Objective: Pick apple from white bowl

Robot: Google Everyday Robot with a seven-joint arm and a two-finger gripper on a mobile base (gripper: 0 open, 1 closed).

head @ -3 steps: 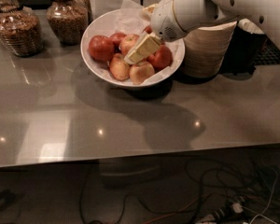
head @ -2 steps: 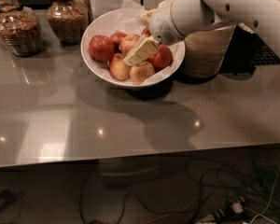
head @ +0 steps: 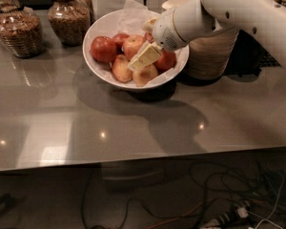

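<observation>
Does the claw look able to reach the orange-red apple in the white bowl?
Probably yes: the claw hangs over the wide white bowl, right beside the orange-red streaked apple, nothing between them.

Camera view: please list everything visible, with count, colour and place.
white bowl: one, white, table's back centre.
apple: one, orange-red, bowl's middle, beside the claw.
other apples: about five, red or yellowish, in the bowl.
jars: at least two, glass, brown filling, back left.
ribbed container: one, tan, right of the bowl.
table: one, grey.
cables: several, below the table.
arm: one, white, from upper right.
claw: one, cream, over the bowl's apples.
</observation>
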